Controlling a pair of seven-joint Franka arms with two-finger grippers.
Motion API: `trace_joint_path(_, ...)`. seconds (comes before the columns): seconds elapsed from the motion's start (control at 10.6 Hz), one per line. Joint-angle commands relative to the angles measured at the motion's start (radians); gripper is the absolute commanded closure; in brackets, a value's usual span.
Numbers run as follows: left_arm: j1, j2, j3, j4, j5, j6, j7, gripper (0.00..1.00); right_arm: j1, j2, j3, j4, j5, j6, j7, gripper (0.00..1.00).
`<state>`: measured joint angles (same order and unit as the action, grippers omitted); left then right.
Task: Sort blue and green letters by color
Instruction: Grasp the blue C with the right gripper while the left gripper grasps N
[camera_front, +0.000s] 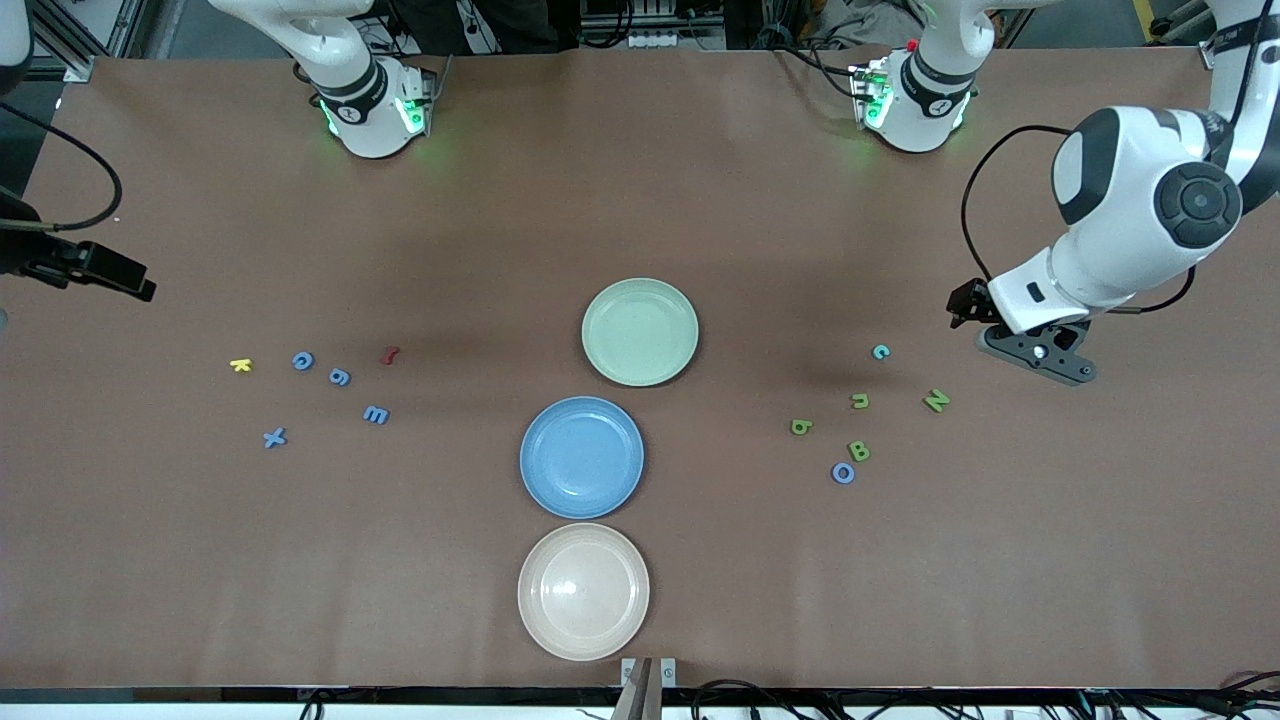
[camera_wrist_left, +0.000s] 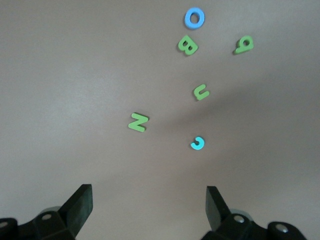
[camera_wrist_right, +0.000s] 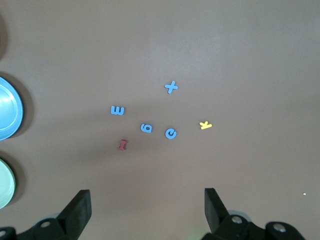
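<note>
letters (camera_front: 858, 450) lie scattered; left gripper (camera_wrist_left: 147, 200) and right gripper (camera_wrist_right: 146, 202) fingers spread, empty.

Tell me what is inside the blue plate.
Nothing: the blue plate shows only its bare glossy inside. All letters lie on the table. What is underneath the plate is hidden.

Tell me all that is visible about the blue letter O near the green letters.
The blue letter O is a small flat ring, periwinkle, with a matte look like foam. It lies flat on the brown table, toward the left arm's end, nearest the front camera in its group. The green B lies close beside it; whether they touch, I cannot tell. No gripper touches it.
</note>
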<state>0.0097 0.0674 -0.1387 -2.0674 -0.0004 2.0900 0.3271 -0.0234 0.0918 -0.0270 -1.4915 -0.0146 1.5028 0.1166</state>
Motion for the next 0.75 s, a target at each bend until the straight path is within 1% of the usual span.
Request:
trace_joint_path(0.0,0.018,0.029,-0.001,-0.078,-0.015,0.140,0.113,0.00,0.010,0.006,0.002,-0.074,-0.016,0.066,-0.002,0.00)
trace_joint_path(0.09,0.016,0.046,-0.001,-0.117,-0.015,0.218,0.131,0.00,0.010,0.005,0.004,-0.126,-0.013,0.110,-0.002,0.00)
trace_joint_path(0.19,0.018,0.080,-0.001,-0.122,-0.015,0.255,0.153,0.00,0.011,-0.001,0.004,-0.191,-0.011,0.166,-0.002,0.00)
trace_joint_path(0.38,0.022,0.136,0.001,-0.128,-0.013,0.327,0.211,0.00,0.011,-0.004,0.013,-0.263,-0.008,0.232,0.000,0.00)
trace_joint_path(0.57,0.036,0.198,0.001,-0.125,-0.009,0.392,0.260,0.01,0.008,-0.007,0.013,-0.369,-0.008,0.334,0.046,0.00)
trace_joint_path(0.66,0.053,0.233,0.001,-0.122,-0.003,0.434,0.307,0.07,0.007,-0.004,0.013,-0.430,-0.008,0.411,0.089,0.00)
